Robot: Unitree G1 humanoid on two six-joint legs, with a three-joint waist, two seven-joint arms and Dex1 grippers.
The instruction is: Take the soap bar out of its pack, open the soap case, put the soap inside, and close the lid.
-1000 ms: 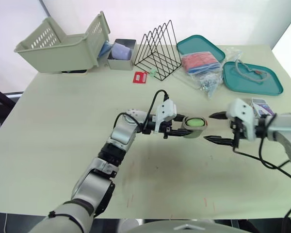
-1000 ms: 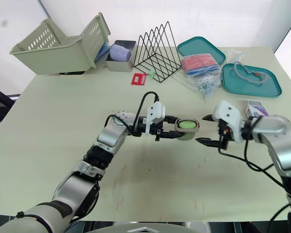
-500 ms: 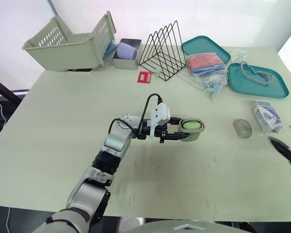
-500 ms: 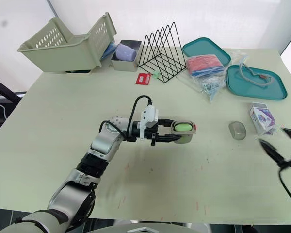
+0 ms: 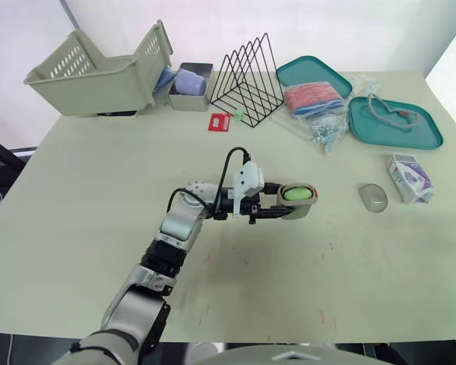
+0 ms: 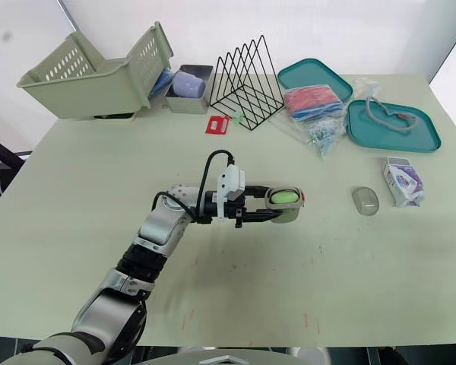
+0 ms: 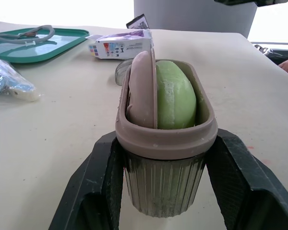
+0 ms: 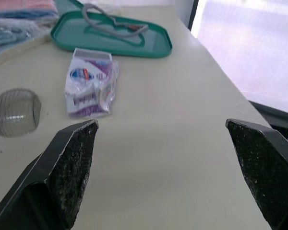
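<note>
My left gripper (image 5: pixel 291 204) is shut on the ribbed soap case base (image 7: pixel 164 182) and holds it near the table's middle. A green soap bar (image 7: pixel 175 96) stands in the case beside a pinkish insert (image 7: pixel 141 91). The clear case lid (image 5: pixel 373 197) lies on the table to the right, apart from the base. Further right lies the opened purple and white soap pack (image 5: pixel 409 169). In the right wrist view my right gripper (image 8: pixel 168 158) is open wide with nothing between its fingers, well back from the lid (image 8: pixel 17 112) and the pack (image 8: pixel 91 88).
At the back stand a tilted green basket (image 5: pixel 91 68), a small grey bin (image 5: pixel 190 85) and a black wire rack (image 5: pixel 249 70). Two teal trays (image 5: pixel 395 122) and a plastic bag of items (image 5: pixel 319 103) sit back right. A red card (image 5: pixel 220 121) lies near the rack.
My right arm has pulled away from the case to the right and left the head views. The left gripper keeps hold of the case in about the same place.
</note>
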